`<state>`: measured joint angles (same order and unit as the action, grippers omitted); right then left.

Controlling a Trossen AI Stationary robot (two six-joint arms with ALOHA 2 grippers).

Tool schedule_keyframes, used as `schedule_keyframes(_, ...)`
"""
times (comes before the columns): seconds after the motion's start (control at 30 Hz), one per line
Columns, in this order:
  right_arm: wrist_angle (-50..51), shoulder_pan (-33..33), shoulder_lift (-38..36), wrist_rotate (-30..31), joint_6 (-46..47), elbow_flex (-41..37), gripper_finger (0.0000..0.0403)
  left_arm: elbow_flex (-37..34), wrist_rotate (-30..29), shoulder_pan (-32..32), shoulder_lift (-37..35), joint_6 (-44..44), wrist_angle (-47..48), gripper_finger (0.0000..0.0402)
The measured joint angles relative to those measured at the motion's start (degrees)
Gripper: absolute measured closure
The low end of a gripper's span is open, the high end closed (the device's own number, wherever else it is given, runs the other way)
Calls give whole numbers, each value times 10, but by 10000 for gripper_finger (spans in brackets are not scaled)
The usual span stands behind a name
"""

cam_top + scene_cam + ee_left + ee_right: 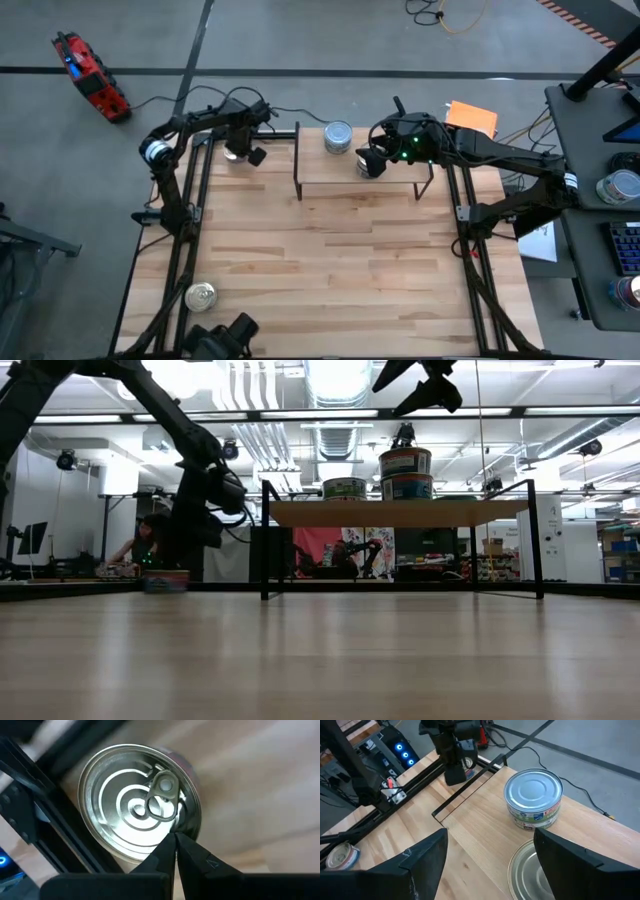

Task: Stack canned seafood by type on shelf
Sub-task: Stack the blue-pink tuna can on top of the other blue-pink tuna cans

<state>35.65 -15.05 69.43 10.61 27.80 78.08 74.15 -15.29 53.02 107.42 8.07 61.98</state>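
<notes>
Currently a placing step looks just finished on the shelf [365, 185]. The right hand [372, 160] hovers above the shelf top with its fingers spread wide and nothing between them. Its wrist view shows a silver tin [527, 870] directly below the gap, and the low view shows this as a stack of two tins [405, 473] on the plank, the hand clear above it. A lone tin [338, 137] with a pale top stands just beside the stack on the same plank.

Left hand [240, 152]: clenched, empty. It is poised over a silver-topped tin [140, 802] with a ring pull, at the far left part of the counter [330, 270], beside the shelf's left end. Fingertips [172, 847] are pressed together at the tin's rim; I cannot tell whether they touch it.

One more tin [201, 296] sits near the counter's front left corner, well apart from the shelf.

Judgement: sorting is partly done, two tins not yet shelved. Next move calls for the right hand to rise clear without nudging the stack. The left hand must release its fingers wide enough to straddle the tin below before gripping. Risk: toppling the two-high stack.
</notes>
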Motion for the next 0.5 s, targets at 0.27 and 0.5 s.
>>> schedule_keyframes(0.27, 3, 0, 0, 0, 0, 0, 108, -2, 119, -43, -5, 22, 61, 400)
schedule_keyframes(0.5, 6, 0, 0, -1, 0, 0, 116, -9, 147, -108, -8, 34, 86, 400)
